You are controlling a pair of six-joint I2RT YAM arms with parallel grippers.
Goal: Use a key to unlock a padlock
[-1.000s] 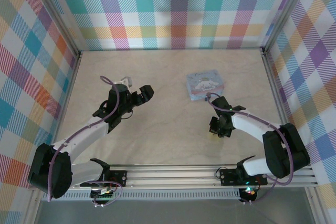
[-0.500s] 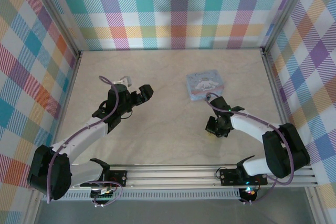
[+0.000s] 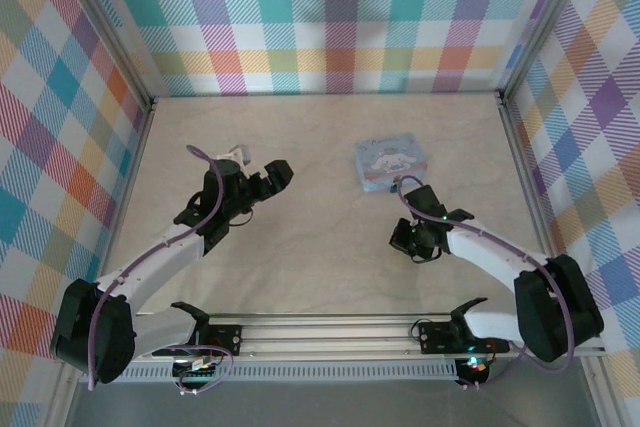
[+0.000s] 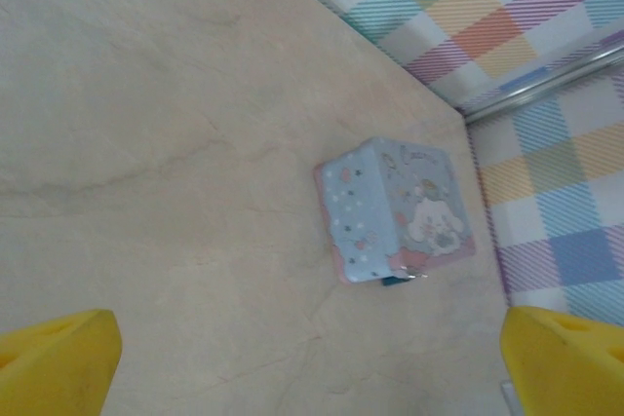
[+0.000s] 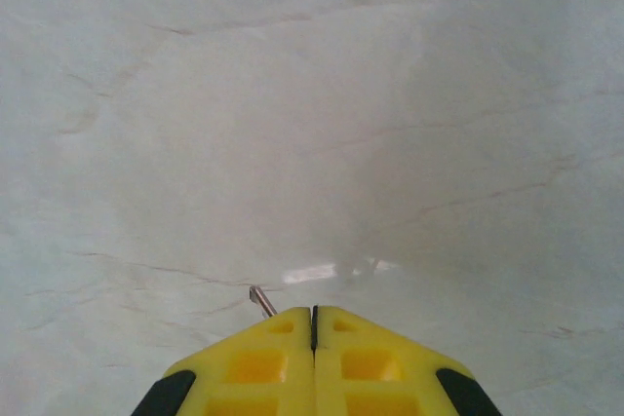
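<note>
The tiny dark blue padlock (image 4: 395,281) with its silvery shackle lies against the near corner of the pale blue cartoon tin (image 4: 390,211). My left gripper (image 3: 278,176) is open wide and empty, well left of the tin (image 3: 390,162); its yellow fingertips (image 4: 54,362) frame the left wrist view. My right gripper (image 3: 404,240) is low over the table, in front of the tin. Its yellow jaws are pressed together (image 5: 312,317), and a thin silvery key tip (image 5: 261,300) sticks out at their left side.
The beige marble-patterned table (image 3: 320,247) is fenced by plaid walls with metal posts at the corners. An aluminium rail (image 3: 340,332) runs along the near edge by the arm bases. A bright reflection (image 5: 336,270) lies on the table just beyond the right fingertips.
The right arm has shifted a little, its gripper edging left and its elbow swinging out to the right. The left arm has barely moved.
</note>
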